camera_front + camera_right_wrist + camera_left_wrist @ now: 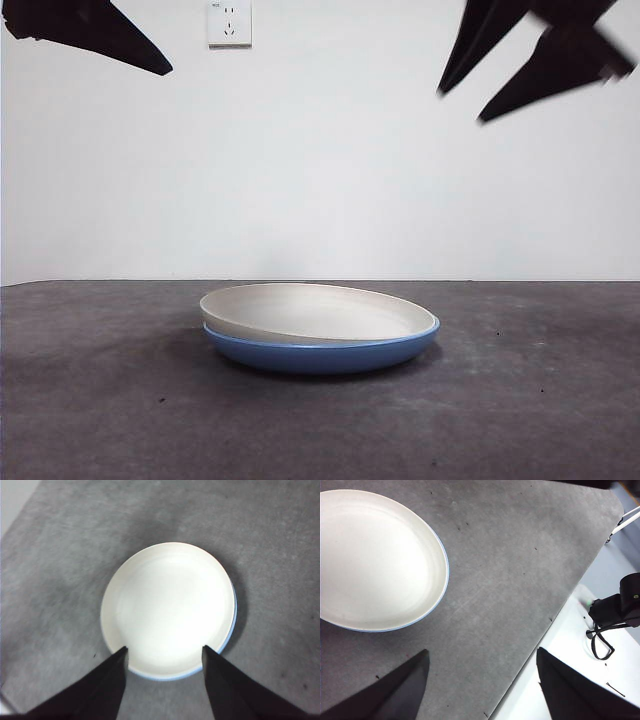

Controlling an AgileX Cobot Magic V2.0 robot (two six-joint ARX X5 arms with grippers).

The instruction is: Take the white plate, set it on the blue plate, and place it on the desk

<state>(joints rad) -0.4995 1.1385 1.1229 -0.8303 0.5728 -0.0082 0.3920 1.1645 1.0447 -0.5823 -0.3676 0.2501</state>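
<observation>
White plate [330,312] nested in blue plate [320,355] (tilted slightly).

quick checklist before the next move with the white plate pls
1. White plate nested in blue plate: ok, though it sits tilted, higher on one side.
2. Right gripper open and above the stack: ok.
3. Right gripper lined up on the white plate's rim: cannot tell.
4. Left gripper open, off to the side over the desk: ok.
5. Nothing held in either gripper: ok.
</observation>
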